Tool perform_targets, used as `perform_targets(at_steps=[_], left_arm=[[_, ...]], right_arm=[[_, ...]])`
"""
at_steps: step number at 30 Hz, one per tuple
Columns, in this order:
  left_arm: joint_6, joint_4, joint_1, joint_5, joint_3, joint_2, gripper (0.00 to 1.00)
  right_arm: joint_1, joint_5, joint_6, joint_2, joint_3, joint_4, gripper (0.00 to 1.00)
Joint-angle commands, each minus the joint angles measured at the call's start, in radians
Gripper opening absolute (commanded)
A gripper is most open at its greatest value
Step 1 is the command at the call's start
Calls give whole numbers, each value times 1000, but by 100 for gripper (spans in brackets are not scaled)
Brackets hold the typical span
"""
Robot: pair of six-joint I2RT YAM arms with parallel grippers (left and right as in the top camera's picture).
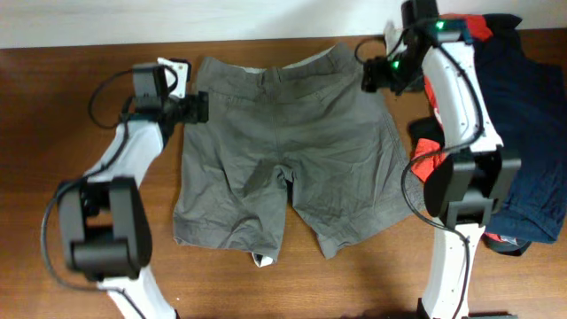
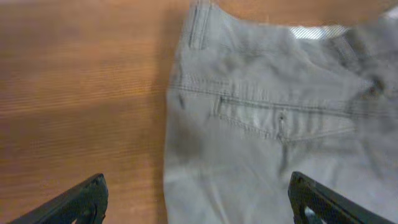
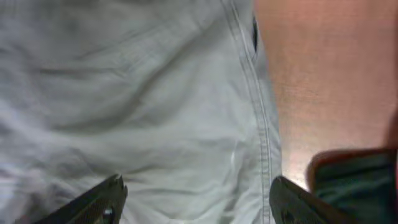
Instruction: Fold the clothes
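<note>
The clothes, a pair of grey-khaki shorts, lie spread flat on the wooden table, waistband at the far side and both legs toward the near edge. My left gripper hovers at the shorts' left waist corner, open and holding nothing. In the left wrist view the gripper straddles the side edge of the shorts, one finger over wood and one over cloth. My right gripper is at the right waist corner, open. In the right wrist view the gripper stands wide over the shorts, near the side seam.
A red printed T-shirt and a dark navy garment are piled at the right, under and behind the right arm. A dark cloth edge shows just beside the right finger. Bare wood lies left of the shorts.
</note>
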Motion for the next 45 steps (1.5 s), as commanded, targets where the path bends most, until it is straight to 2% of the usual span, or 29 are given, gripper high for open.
perform_targets(at_steps=[1, 6, 8, 15, 18, 31, 34, 35, 38, 45], left_arm=[[53, -120, 0, 27, 258, 164, 92], [56, -288, 0, 43, 579, 342, 92], [57, -308, -2, 77, 621, 377, 90], [56, -309, -21, 102, 627, 433, 70], [56, -304, -26, 102, 627, 440, 58], [49, -298, -31, 32, 626, 496, 39], [48, -297, -31, 18, 626, 498, 26], [45, -296, -31, 11, 626, 498, 18], [-23, -302, -31, -64, 627, 498, 2], [-175, -425, -21, -239, 626, 498, 1]], right_arm=[[50, 4, -43, -14, 157, -109, 79], [93, 11, -42, -15, 221, -188, 78], [105, 11, -42, -15, 221, -198, 78], [117, -20, -34, -15, 221, -194, 75], [117, -28, -34, -15, 221, -193, 73], [117, -77, -34, -15, 221, -195, 70], [118, -77, -34, -15, 221, -194, 70], [118, -77, -34, -15, 221, -194, 70], [118, -77, -34, -15, 221, -195, 69], [118, -79, -34, -15, 221, -198, 70]])
